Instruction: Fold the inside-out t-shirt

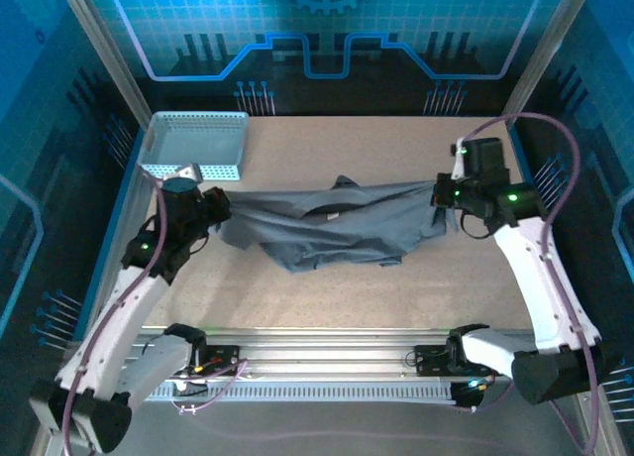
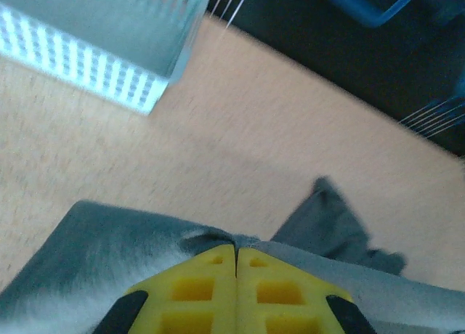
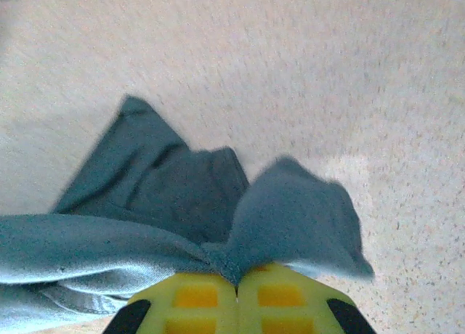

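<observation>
The inside-out t-shirt (image 1: 332, 230), dark grey and crumpled, hangs stretched across the middle of the table between both arms. My left gripper (image 1: 220, 206) is shut on its left edge. From the left wrist, the yellow jaws (image 2: 236, 248) are pressed together on a fold of the grey cloth (image 2: 109, 239). My right gripper (image 1: 439, 194) is shut on the shirt's right end. In the right wrist view the cloth (image 3: 290, 218) bunches out of the closed yellow jaws (image 3: 237, 282), and the rest of the shirt trails off to the left.
A light blue mesh basket (image 1: 195, 144) stands at the back left corner, just behind my left gripper, and it also appears as the basket (image 2: 94, 72) in the left wrist view. Aluminium frame posts and a rail (image 1: 327, 352) border the tan tabletop (image 1: 347, 149).
</observation>
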